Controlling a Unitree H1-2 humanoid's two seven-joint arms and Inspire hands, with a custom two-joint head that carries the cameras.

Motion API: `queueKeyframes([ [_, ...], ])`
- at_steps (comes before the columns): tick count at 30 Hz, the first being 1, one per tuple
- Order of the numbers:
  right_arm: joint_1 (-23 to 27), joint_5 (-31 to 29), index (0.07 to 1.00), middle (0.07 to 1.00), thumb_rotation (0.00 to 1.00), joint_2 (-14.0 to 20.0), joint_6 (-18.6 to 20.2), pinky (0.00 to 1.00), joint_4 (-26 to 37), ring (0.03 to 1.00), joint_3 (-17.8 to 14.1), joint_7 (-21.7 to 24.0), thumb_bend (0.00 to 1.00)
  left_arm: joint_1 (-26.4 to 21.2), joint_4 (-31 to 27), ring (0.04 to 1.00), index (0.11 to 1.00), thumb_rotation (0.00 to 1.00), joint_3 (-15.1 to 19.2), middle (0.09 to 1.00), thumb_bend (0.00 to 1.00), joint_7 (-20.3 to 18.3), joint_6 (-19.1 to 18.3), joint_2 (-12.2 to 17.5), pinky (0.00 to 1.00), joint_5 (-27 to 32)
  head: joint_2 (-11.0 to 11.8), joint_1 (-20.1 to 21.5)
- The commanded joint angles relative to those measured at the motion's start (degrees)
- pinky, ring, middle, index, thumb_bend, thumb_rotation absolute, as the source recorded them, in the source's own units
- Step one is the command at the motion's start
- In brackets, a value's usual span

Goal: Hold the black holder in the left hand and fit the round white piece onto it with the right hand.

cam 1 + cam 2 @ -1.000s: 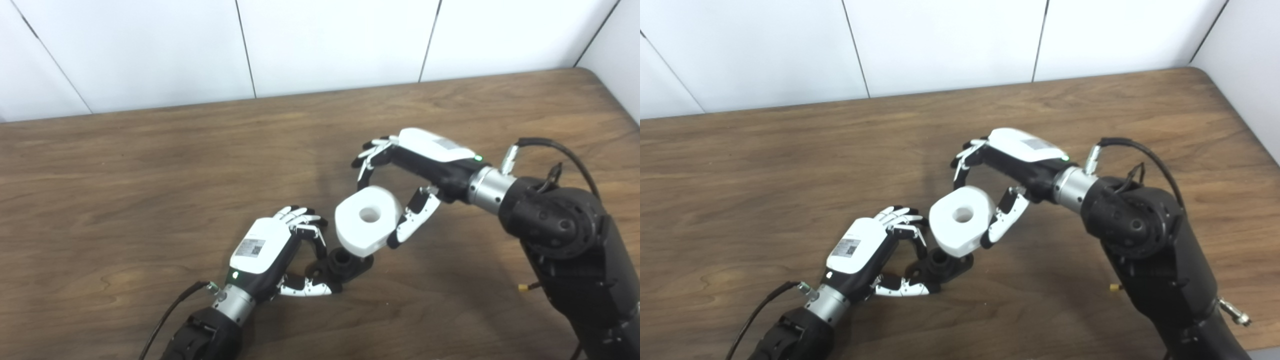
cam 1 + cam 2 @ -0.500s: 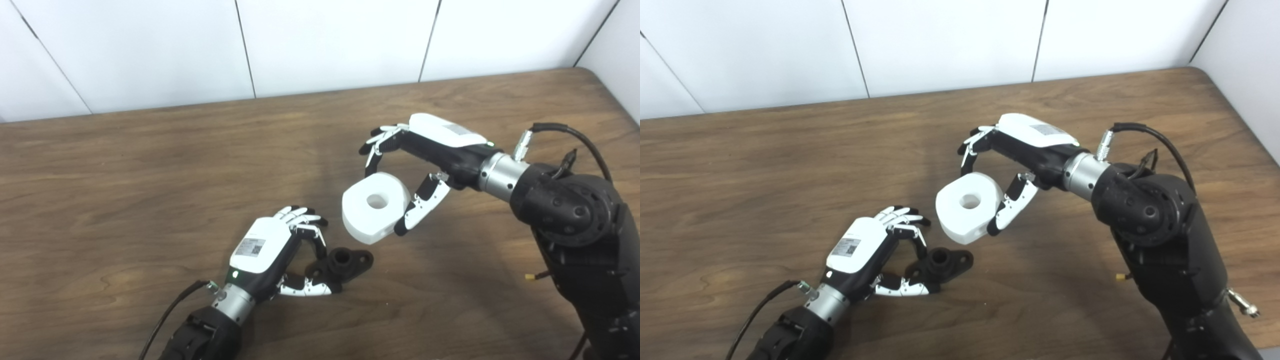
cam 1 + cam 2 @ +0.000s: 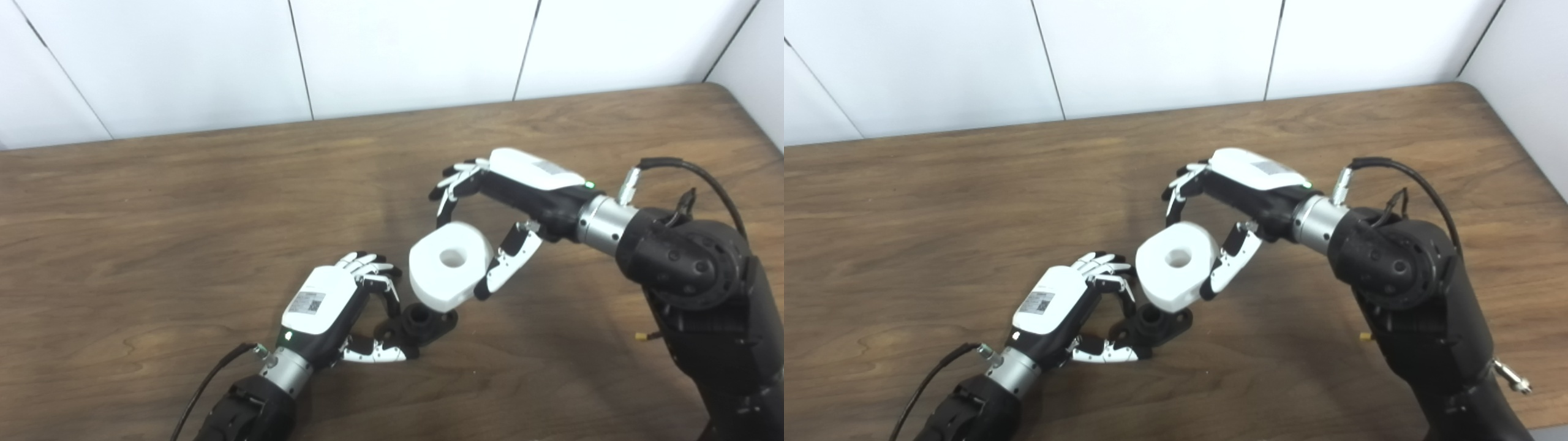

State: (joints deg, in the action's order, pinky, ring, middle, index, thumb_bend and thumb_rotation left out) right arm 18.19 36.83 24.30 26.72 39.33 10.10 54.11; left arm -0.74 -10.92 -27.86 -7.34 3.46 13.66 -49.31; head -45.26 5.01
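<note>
Wooden table [image 3: 184,202] | left robot hand [image 3: 334,306] grips black holder [image 3: 422,321] | right robot hand [image 3: 490,214] grasps round white piece [image 3: 450,269], just above holder, overlapping its far edge

- A brown wooden table [image 3: 184,202] with a visible grain is seen, and white wall panels stand behind its far edge.
- A rounded corner is shown at the far right of the table.
- The black holder [image 3: 422,321] is rested directly on the table surface, well back from the front edge.
</note>
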Motion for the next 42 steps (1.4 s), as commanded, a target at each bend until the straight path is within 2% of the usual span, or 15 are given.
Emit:
queueKeyframes([
  [1, 0.99, 0.22, 0.484, 0.819, 0.13, -0.01, 0.07, 1.00, 1.54, 0.932, 0.36, -0.92, 0.52, 0.45, 1.78, 0.879, 0.486, 0.05, -0.76, 0.796, 0.52, -3.18, -1.61, 0.63, 0.93, -1.49, -0.04, 0.08],
  [14, -0.32, 1.36, 0.484, 0.830, 0.13, 0.06, -1.89, 1.00, -1.21, 0.919, 5.66, -4.87, 0.52, 0.09, 2.67, 0.871, 0.486, 0.05, -0.88, 0.790, 0.52, -2.43, -1.11, 0.71, 0.93, -1.97, 0.47, -0.21],
  [20, -0.16, 1.16, 0.483, 0.833, 0.13, 0.22, -1.38, 1.00, -1.64, 0.930, 6.31, -6.28, 0.52, -0.06, 2.77, 0.876, 0.486, 0.05, -1.02, 0.792, 0.52, -2.48, -1.16, 0.61, 0.94, -2.15, 0.28, -0.37],
  [42, 0.18, 1.93, 0.483, 0.831, 0.13, -0.81, -0.67, 1.00, -0.26, 0.935, 7.39, -6.13, 0.52, 0.01, 2.89, 0.871, 0.485, 0.05, -1.10, 0.787, 0.52, -1.49, -0.76, 0.19, 0.94, -2.06, -0.61, -1.23],
])
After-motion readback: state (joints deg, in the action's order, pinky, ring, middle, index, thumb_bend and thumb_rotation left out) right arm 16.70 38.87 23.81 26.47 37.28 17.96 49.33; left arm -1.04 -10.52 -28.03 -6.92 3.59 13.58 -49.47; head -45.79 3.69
